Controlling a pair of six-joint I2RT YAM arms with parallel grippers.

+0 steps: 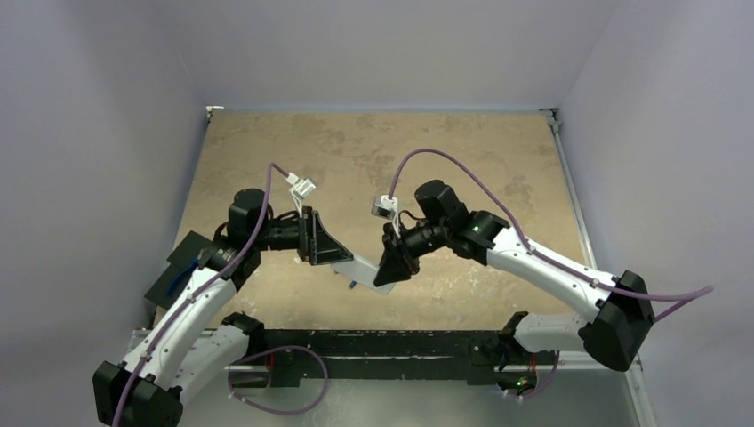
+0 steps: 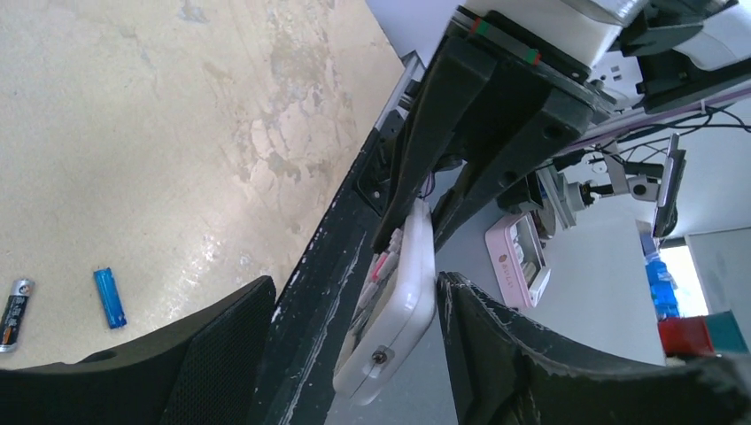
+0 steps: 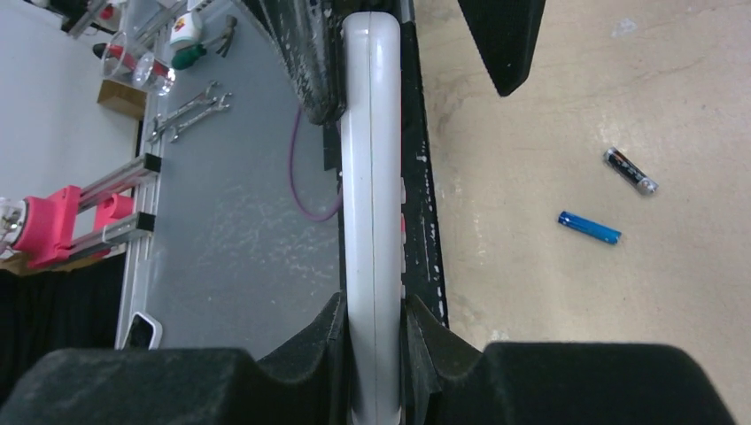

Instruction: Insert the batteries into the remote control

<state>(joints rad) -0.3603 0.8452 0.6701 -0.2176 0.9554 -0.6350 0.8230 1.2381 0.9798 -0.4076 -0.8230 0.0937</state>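
The white remote control [image 1: 360, 269] is held back side up above the table's near side. My right gripper [image 3: 374, 305] is shut on one end of it, both pads pressed against its face and back [image 3: 372, 177]. My left gripper [image 2: 354, 283] is open around the other end [image 2: 398, 301]: the remote lies against the right finger [image 2: 496, 354], with a wide gap to the left finger [image 2: 212, 354]. The two batteries lie apart on the table, the black one [image 2: 15, 314] [image 3: 630, 170] beside the blue one [image 2: 110, 297] [image 3: 589, 227].
A black rail [image 1: 382, 342] runs along the near edge of the tan table [image 1: 373, 151], close under the remote. Beyond the edge, a pink box [image 2: 518, 257] and wrenches [image 3: 190, 111] lie on a grey surface.
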